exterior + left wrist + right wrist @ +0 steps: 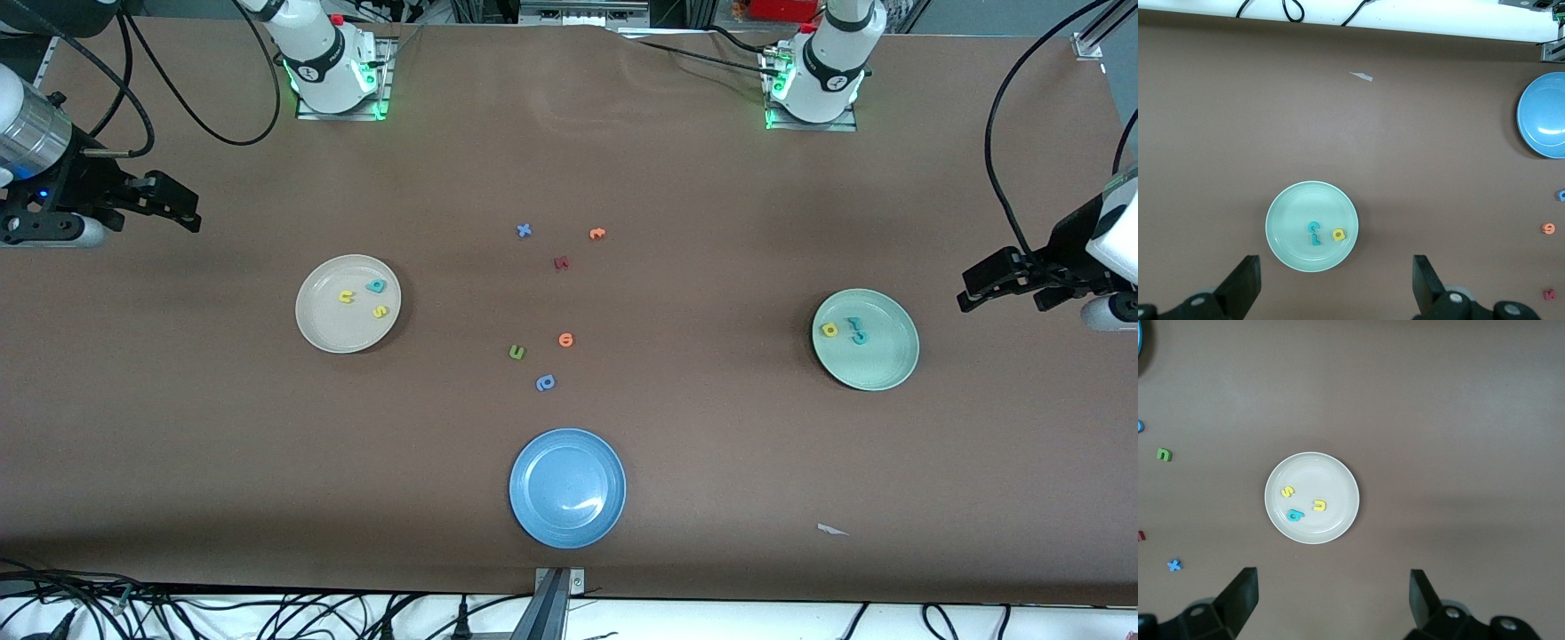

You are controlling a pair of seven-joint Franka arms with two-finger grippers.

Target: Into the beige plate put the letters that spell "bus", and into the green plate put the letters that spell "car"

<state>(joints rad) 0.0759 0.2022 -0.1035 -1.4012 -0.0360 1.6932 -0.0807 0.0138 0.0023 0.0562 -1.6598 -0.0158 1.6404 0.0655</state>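
Observation:
The beige plate (333, 329) lies toward the right arm's end of the table and holds the teal b (376, 286), the yellow u (346, 297) and the yellow s (380, 311). In the green plate (876, 364), toward the left arm's end, lie the yellow a (829, 330), the teal r (855, 323) and the teal c (859, 337). My right gripper (188, 211) hangs open and empty over bare table beside the beige plate (1331, 477). Beside the green plate (1288, 230), my left gripper (967, 295) is open over the table, holding nothing.
A blue plate (567, 487) sits near the table's front edge, in the middle. Loose letters lie mid-table: a blue x (524, 230), two orange ones (597, 234) (565, 339), a dark red one (561, 262), a green u (516, 353), a blue-violet p (545, 383). A white scrap (831, 530) lies near the front edge.

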